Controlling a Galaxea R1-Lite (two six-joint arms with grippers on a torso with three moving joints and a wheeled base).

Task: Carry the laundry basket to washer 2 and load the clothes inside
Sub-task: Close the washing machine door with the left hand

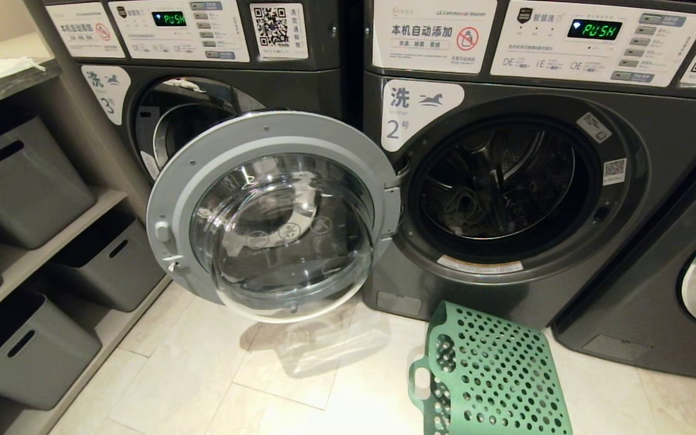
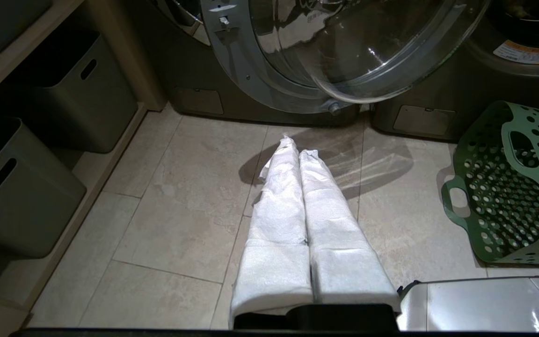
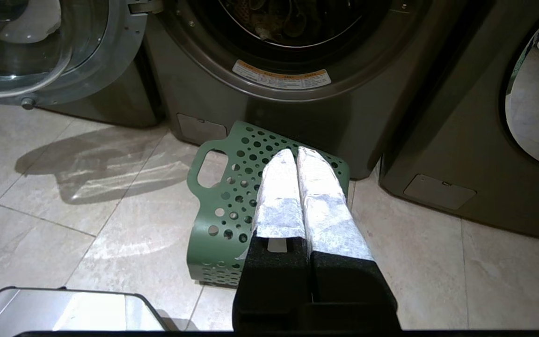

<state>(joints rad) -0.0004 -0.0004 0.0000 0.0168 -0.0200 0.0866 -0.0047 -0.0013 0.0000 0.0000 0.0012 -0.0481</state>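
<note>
Washer 2 (image 1: 505,199), dark grey front-loader with horse label and numeral 2, stands with its round glass door (image 1: 275,217) swung wide open; dark fabric lies in the drum, pale denim clothes not identifiable; loading judged done or nearly so. Dark green perforated plastic laundry basket (image 1: 493,374) lies tipped on the tile floor just before washer 2; looks empty. Grey storage bins (image 1: 22,181) on shelves at left; open door partly masks washer 3 (image 1: 203,103). Left gripper (image 2: 297,152) and right gripper (image 3: 295,152): fingers pressed together, holding nothing, well above the floor.
</note>
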